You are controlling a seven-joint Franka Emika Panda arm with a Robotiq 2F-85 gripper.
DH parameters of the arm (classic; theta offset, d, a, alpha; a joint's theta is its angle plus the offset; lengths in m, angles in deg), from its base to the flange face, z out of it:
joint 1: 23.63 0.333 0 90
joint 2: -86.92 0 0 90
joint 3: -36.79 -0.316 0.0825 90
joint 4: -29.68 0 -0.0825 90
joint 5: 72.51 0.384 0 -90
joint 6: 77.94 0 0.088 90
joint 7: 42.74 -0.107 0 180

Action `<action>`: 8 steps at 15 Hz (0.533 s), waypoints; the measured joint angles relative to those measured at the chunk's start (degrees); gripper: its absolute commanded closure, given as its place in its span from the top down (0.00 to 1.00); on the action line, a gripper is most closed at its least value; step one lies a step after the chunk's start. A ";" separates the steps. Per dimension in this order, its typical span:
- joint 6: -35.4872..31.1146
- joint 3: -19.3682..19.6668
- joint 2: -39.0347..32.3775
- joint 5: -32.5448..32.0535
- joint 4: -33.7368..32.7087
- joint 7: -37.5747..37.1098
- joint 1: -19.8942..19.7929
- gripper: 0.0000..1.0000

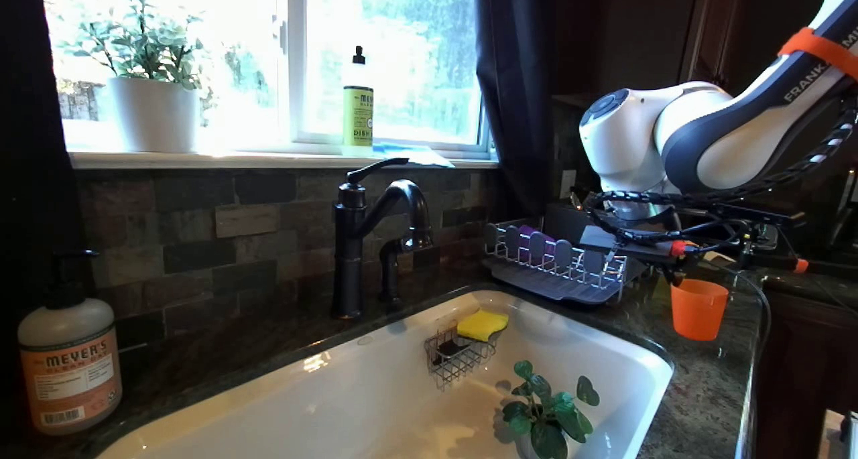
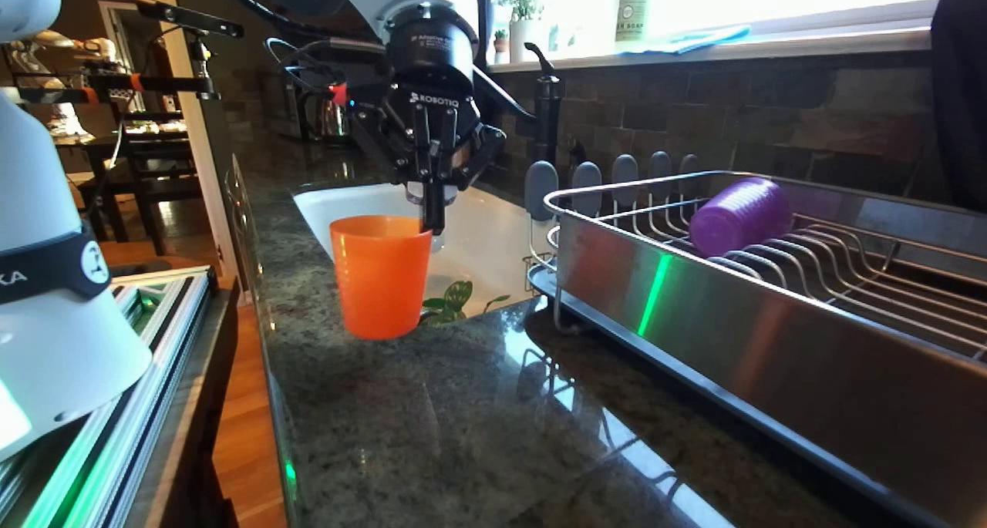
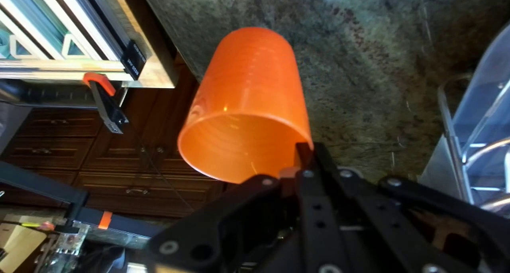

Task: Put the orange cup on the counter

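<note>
The orange cup [image 1: 698, 310] hangs from my gripper [image 1: 673, 275], roughly upright with its mouth up. In an exterior view, the cup [image 2: 381, 278] appears raised above the dark speckled counter [image 2: 432, 428], beside the sink's end; the exact gap is hard to judge. My gripper [image 2: 434, 218] points down, with its fingertips shut on the cup's rim on the dish rack side. In the wrist view, the gripper [image 3: 312, 147] pinches the rim wall, one finger inside the cup [image 3: 251, 77] and one outside. The counter [image 3: 358, 57] shows behind it.
The white sink [image 1: 375, 378] holds a small plant [image 1: 546, 412] and a wire caddy with a yellow sponge [image 1: 482, 325]. A metal dish rack [image 2: 694, 297] with a purple cup [image 2: 740, 216] stands beside the gripper. A black faucet [image 1: 348, 258] rises behind the sink.
</note>
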 measured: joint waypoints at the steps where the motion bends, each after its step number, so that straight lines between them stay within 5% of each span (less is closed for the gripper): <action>1: 0.00 0.39 -0.45 -0.11 0.00 0.10 -0.01 0.01; 8: -2.97 1.80 -2.07 -6.16 -0.06 0.25 -0.01 0.01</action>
